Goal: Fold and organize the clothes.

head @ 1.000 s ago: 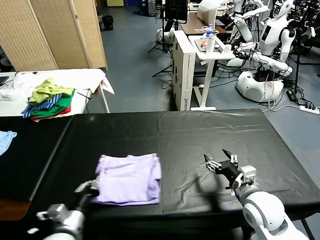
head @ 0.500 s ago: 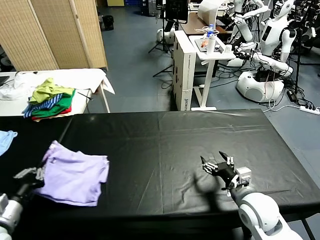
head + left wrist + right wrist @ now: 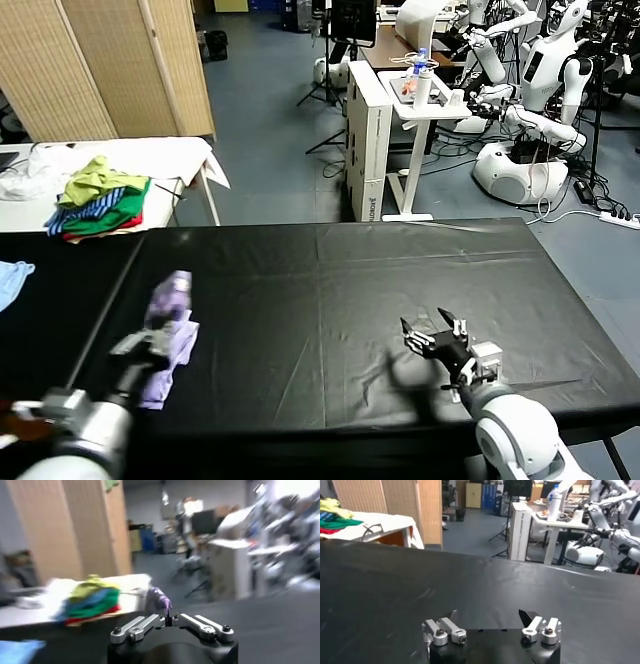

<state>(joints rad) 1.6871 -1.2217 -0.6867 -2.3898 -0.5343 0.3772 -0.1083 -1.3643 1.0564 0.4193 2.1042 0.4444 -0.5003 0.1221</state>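
**Left arm holding bunched shirt at table's left edge**

Black table (image 3: 400, 270) is filling the foreground, with a lab of white robots, a desk and a bamboo screen behind it. Left end effector (image 3: 143, 347) is sitting near the front-left corner of the table, fingers pinched together on the lavender T-shirt (image 3: 170, 330). Shirt is hanging bunched and crumpled from the grip, its upper end with the darker purple print sticking up above the fingers, the pale part drooping toward the table surface close to the left edge. In the left wrist view the fingers (image 3: 145, 625) are meeting at the tips with a small purple tuft of the T-shirt (image 3: 157, 600) poking up between them.

Right end effector (image 3: 437, 337) is hovering low over the front-right part of the table, fingers spread wide, holding nothing; the right wrist view is showing the same wide gap (image 3: 490, 625) over bare black surface.

Green, striped and red pile of garments (image 3: 95, 200) is lying on a white side table (image 3: 180, 155) beyond the back-left corner. Light blue cloth (image 3: 12, 280) is lying past the left edge.
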